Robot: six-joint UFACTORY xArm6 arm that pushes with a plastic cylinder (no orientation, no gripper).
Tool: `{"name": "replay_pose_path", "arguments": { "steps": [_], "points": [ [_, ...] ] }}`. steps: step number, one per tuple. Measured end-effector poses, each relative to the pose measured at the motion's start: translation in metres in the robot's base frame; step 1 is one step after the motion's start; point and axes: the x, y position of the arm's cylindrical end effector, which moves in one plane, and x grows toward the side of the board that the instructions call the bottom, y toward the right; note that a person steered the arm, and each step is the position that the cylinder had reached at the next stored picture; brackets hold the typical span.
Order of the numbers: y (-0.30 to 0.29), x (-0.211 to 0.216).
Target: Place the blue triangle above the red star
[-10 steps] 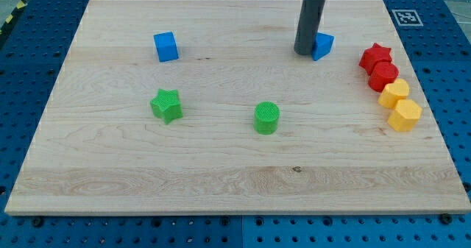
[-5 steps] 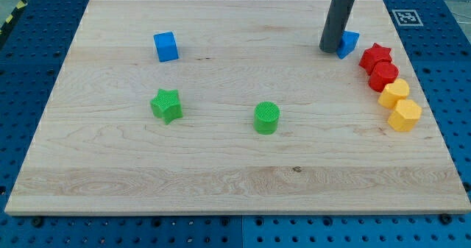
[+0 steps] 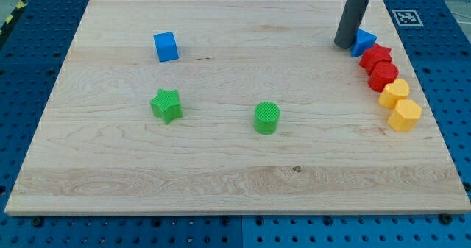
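Standing near the board's top right, the rod's tip (image 3: 344,45) presses against the left side of the blue triangle (image 3: 363,42); it is a bare rod, gripping nothing. The triangle touches the red star (image 3: 376,56) at that star's upper left. Below the star run a red block (image 3: 383,75) and two yellow blocks (image 3: 394,93) (image 3: 405,115). Well left lie a blue cube (image 3: 166,46), green star (image 3: 167,104) and green cylinder (image 3: 266,118).

My dark grey rod (image 3: 355,16) stands over a pale wooden worktop (image 3: 221,167); the triangle (image 3: 363,41) and cube (image 3: 166,46) are blue, one star (image 3: 376,56) red, another star (image 3: 166,104) green.
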Motion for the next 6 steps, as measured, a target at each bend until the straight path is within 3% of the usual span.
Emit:
{"name": "replay_pose_path", "arguments": {
  "steps": [6],
  "points": [
    [0.006,0.009]
  ]
}}
